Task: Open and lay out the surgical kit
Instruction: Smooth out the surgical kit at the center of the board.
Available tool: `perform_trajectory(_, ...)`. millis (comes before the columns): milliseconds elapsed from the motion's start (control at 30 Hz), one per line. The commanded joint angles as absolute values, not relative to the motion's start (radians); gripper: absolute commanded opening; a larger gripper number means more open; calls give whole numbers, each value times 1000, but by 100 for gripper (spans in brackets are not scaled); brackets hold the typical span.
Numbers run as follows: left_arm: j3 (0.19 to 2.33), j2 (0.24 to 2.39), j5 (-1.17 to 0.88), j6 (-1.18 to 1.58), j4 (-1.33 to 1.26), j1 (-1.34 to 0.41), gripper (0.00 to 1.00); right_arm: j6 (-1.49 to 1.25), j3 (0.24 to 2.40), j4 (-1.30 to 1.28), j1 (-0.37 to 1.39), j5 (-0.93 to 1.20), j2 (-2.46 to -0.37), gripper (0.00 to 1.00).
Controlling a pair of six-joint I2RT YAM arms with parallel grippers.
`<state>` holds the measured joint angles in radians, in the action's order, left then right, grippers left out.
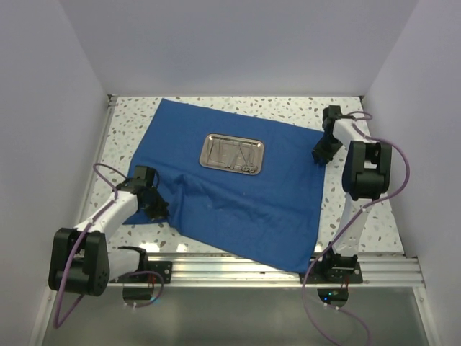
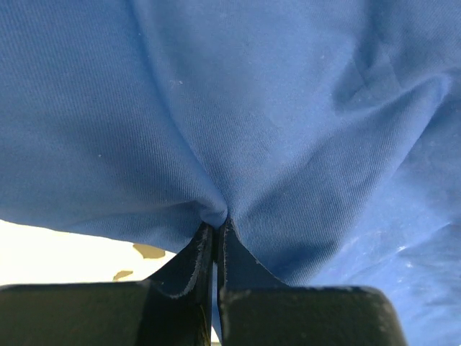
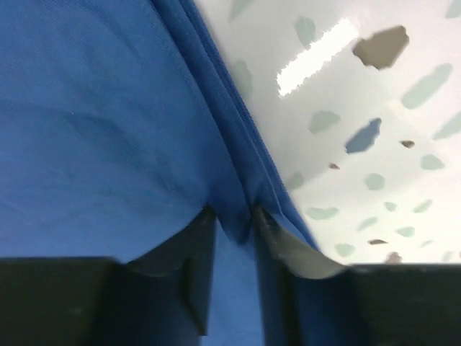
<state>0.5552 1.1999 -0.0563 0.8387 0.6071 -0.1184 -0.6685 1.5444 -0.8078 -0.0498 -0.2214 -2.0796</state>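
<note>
The royal-blue drape (image 1: 238, 194) lies spread over the speckled table. The steel tray (image 1: 232, 153) with thin silver instruments sits on its far middle. My left gripper (image 1: 160, 209) is at the drape's left edge, shut on a pinch of the cloth (image 2: 216, 144); the fingertips (image 2: 216, 227) are pressed together with the fabric bunched between them. My right gripper (image 1: 319, 156) is at the drape's right edge. In the right wrist view its fingers (image 3: 232, 213) stand a little apart, straddling the hemmed edge (image 3: 238, 158), with cloth dipping into the gap.
White walls enclose the table on three sides. Bare speckled tabletop (image 1: 374, 144) shows right of the drape and a strip shows on its left (image 1: 119, 144). The drape's near corner hangs over the aluminium rail (image 1: 288, 263) at the front.
</note>
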Motion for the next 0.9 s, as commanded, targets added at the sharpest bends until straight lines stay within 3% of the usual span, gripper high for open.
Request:
perform_trajectory(0,587,1190,-115,862,729,-129,0,-663,1597,-776,-77,-192,-2193,27)
perform_trajectory(33,588,1178,-115,867,733,-129,0,-663,1606,-781,-78,-186,-2212,9)
perform_trajectory(67,588,1174,-112,871,741,-127,0,-663,1615,-775,-77,-166,-2224,1)
perform_trajectory(167,595,1161,-104,882,756,-129,0,-670,1658,-753,-77,-141,-2269,0)
perform_trajectory(533,779,1318,-107,819,798,-140,0,-750,2130,-818,-146,-55,-2522,0)
perform_trajectory(867,660,1105,-258,808,971,-172,0,-758,2100,-684,-167,109,-2501,0)
